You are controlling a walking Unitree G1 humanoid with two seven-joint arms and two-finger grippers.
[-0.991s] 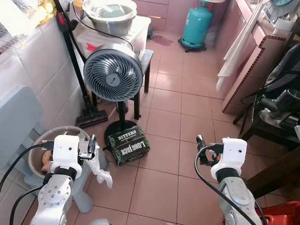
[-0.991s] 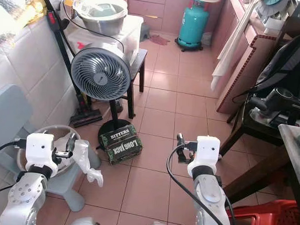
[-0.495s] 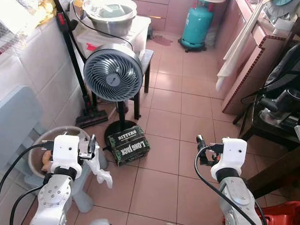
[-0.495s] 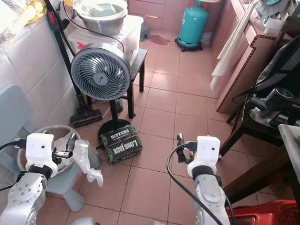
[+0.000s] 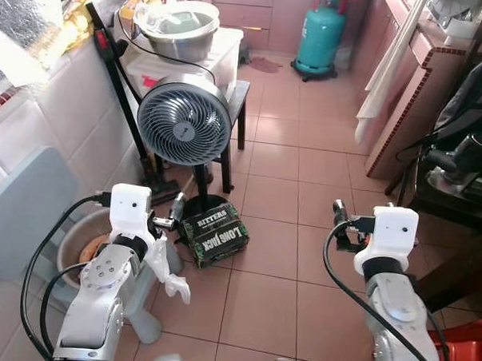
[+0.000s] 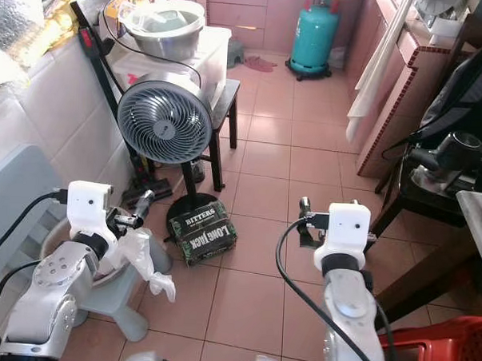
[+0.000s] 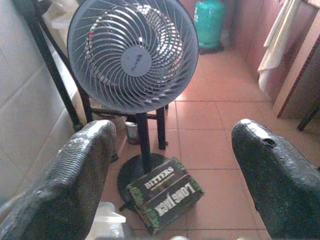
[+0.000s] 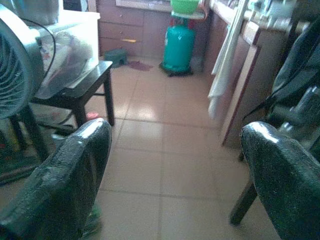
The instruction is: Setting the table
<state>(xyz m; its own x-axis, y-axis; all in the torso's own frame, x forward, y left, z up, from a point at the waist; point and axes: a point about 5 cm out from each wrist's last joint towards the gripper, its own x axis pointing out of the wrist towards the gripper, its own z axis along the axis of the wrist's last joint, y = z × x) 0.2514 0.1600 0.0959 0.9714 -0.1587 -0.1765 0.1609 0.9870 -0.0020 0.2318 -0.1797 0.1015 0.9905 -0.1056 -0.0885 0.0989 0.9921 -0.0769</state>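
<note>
A metal bowl can be made out. A grey table corner shows at the right edge. My left gripper is held well above the tiled floor, just left of a dark carton printed "BITTERS LONG JACK". In the left wrist view its fingers stand wide apart with nothing between them, facing the fan and the carton. My right gripper hovers over bare tiles at the right, open and empty, with its fingers spread.
A pedestal fan stands ahead on the left before a black stool and a metal bowl. Low on the left are a basin and a white plastic bag. A teal gas cylinder stands far back. A dark chair with a backpack crowds the right.
The view has shifted slightly to the left. My left gripper has swung inward and up, closer to the carton. The right arm holds about the same pose.
</note>
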